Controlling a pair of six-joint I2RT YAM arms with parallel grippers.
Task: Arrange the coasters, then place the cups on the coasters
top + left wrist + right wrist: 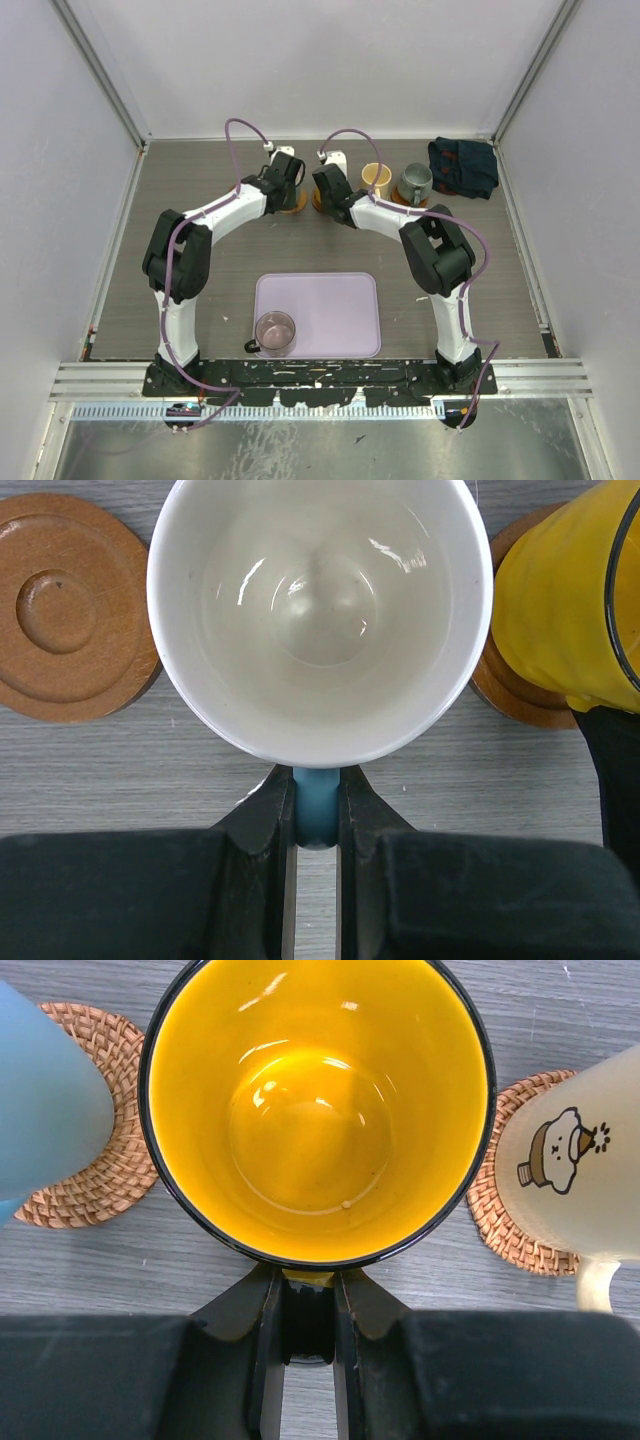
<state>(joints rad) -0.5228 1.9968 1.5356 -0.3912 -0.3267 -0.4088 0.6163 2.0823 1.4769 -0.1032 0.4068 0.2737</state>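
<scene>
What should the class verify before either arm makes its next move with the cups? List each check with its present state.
1. left gripper, jaws shut on the handle of the light blue cup with white inside: ok.
2. right gripper, jaws shut on the handle of the orange-yellow glazed cup: ok.
3. Blue cup's base set down on the round woven coaster: cannot tell.
4. Bare brown round coaster free for a cup: ok.
5. Translucent purple-grey cup on a coaster: not ok; it stands on the lavender rectangular tray.
</scene>
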